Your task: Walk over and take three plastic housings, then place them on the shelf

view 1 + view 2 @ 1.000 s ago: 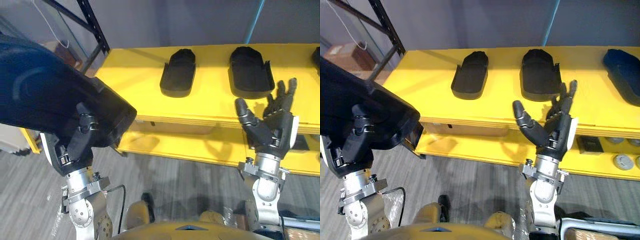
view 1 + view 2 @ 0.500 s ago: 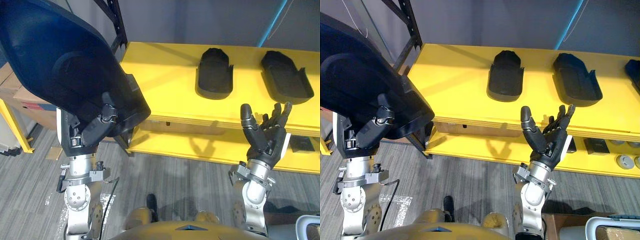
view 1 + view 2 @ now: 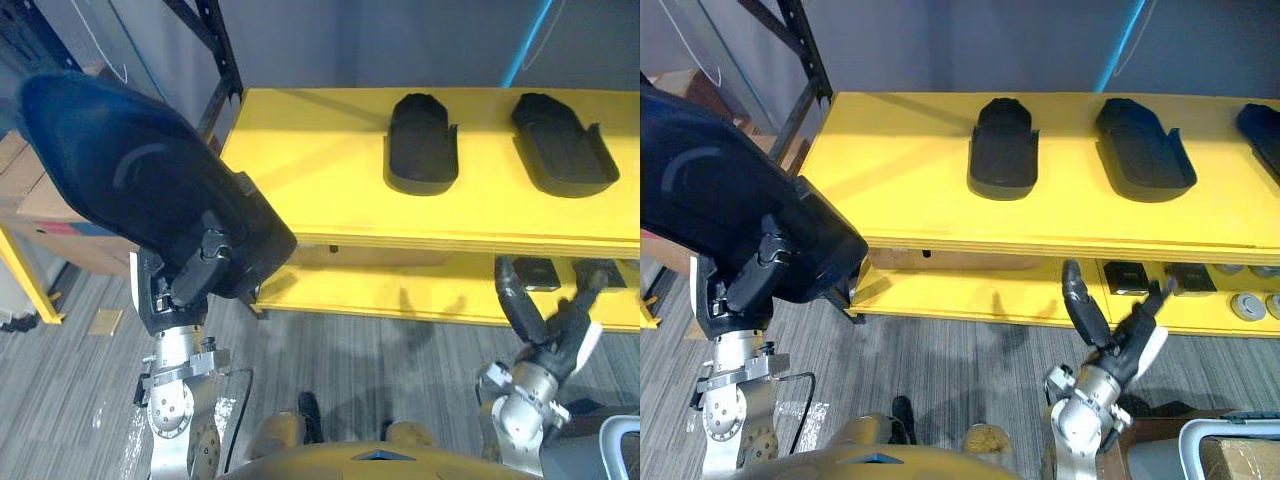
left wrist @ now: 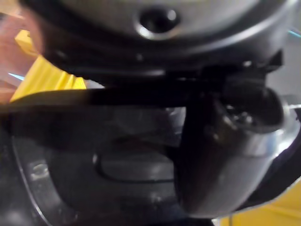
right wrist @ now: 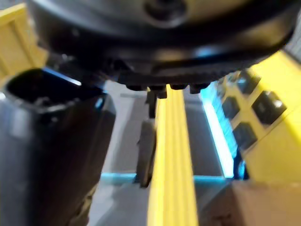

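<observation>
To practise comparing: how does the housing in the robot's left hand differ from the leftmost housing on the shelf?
The held housing is gripped by the left hand, raised and tilted; the shelf housing lies flat on the yellow shelf, untouched. The held housing shows its hollow, as does the shelf housing. Both are dark plastic.

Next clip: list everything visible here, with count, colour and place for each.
Large dark blue plastic housing: one, dark blue, held up in the left hand.
Smaller black plastic housings: two, black, side by side on the yellow top shelf.
Dark housing: one, cut off at the top shelf's right edge.
Small square parts: two, black, lower yellow shelf.
Round parts: few, grey, lower shelf's right end.
Left hand: one, dark, shut on the large housing.
Right hand: one, dark, open, low before the lower shelf.
</observation>
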